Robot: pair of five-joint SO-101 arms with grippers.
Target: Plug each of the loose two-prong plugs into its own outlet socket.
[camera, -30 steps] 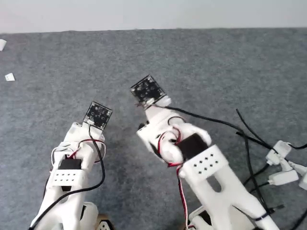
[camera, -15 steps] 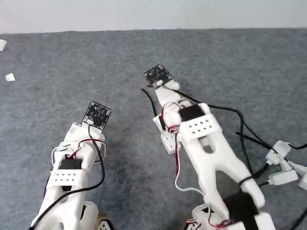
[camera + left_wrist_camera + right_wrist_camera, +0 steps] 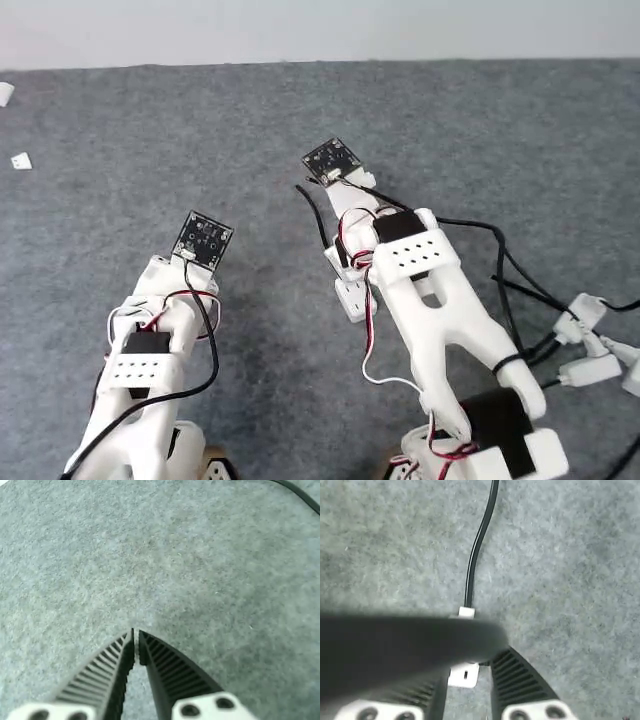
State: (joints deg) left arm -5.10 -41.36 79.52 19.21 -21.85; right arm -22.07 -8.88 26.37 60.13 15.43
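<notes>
Status: early, no insertion confirmed.

Right gripper (image 3: pixel 470 670): fingers are closed on what looks like a dark plug or its cord, with a white outlet block on the surface beyond. It reads as a grip, though a dark blur close to the lens masks one finger. The outlet block's black cord (image 3: pixel 479 550) trails away over the grey surface (image 3: pixel 480 130). This arm stands near the middle of the surface.

Left gripper (image 3: pixel 136 635): fingers are almost together with nothing between them, over bare surface toward the near left corner.

A cluster of white connectors (image 3: pixel 590 345) on black cords lies at the right edge, toward the near corner. Cannot tell whether any pair there is mated.

Judgement: one plug is in hand and at the outlet block, insertion not confirmed. Remaining work is seating this plug, then the other loose ones.
</notes>
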